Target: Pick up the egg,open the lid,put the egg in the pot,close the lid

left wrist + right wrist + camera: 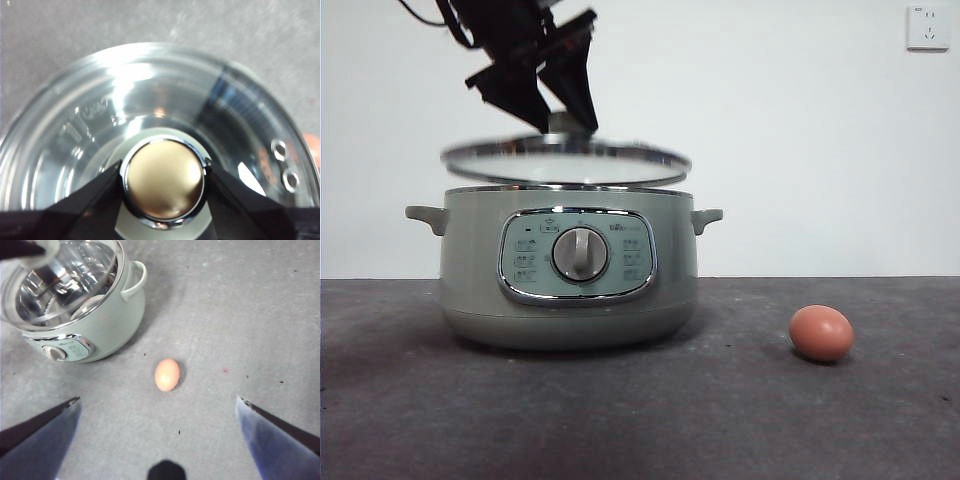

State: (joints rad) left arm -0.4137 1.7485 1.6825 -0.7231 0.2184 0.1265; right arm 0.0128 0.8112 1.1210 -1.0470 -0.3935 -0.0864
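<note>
Left end effector (pixel 164 181) clamped on lid (pixel 565 160) knob, right end effector (pixel 157 405) spread wide

front: low, level, near pot (pixel 568 275) | left wrist: straight down, close | right wrist: high, downward — shares pot, egg (pixel 167 374)

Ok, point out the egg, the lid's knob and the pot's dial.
egg (pixel 821 332), front view, middle of the shell.
lid's knob (pixel 165 180), left wrist view, top face.
pot's dial (pixel 580 254), front view, dial centre.

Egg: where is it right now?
Front view: the egg lies on the table, right of the pot and apart from it. The open right gripper hovers above it.
</note>
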